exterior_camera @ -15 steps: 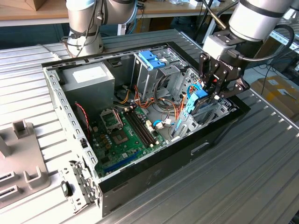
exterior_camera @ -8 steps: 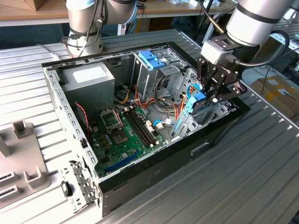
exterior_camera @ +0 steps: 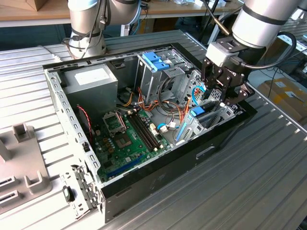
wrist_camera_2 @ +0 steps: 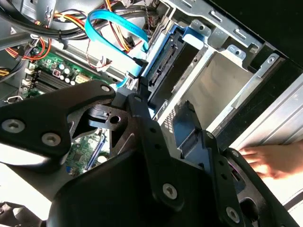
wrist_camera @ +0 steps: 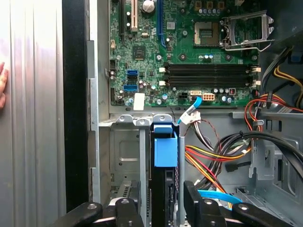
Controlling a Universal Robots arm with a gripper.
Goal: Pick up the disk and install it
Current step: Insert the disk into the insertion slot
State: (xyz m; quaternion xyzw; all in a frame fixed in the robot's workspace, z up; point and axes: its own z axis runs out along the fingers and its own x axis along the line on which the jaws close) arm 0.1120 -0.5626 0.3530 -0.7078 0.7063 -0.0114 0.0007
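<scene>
The disk [wrist_camera: 165,146], dark with a light-blue plastic frame, stands on edge in a metal bay at the corner of the open computer case [exterior_camera: 53,96]. Its blue end [exterior_camera: 197,113] shows at the case's side toward the exterior view's right, and in the second wrist view the disk [wrist_camera_2: 166,71] sits deep in the bay. My gripper [wrist_camera: 163,213] hovers right over it, its black fingers [wrist_camera: 124,210] straddling the disk with slim gaps on both sides. The same gripper [exterior_camera: 219,96] hangs just above the bay, and its black jaws frame the disk below my gripper [wrist_camera_2: 163,108].
A green motherboard [exterior_camera: 124,139] covers the case floor. A tall metal cage with a blue top [exterior_camera: 156,60] and a grey box with a white sticker [exterior_camera: 91,79] stand at the back. Loose coloured cables [wrist_camera: 213,156] run beside the bay. A person's hand [wrist_camera_2: 270,161] rests on the ribbed table outside the case.
</scene>
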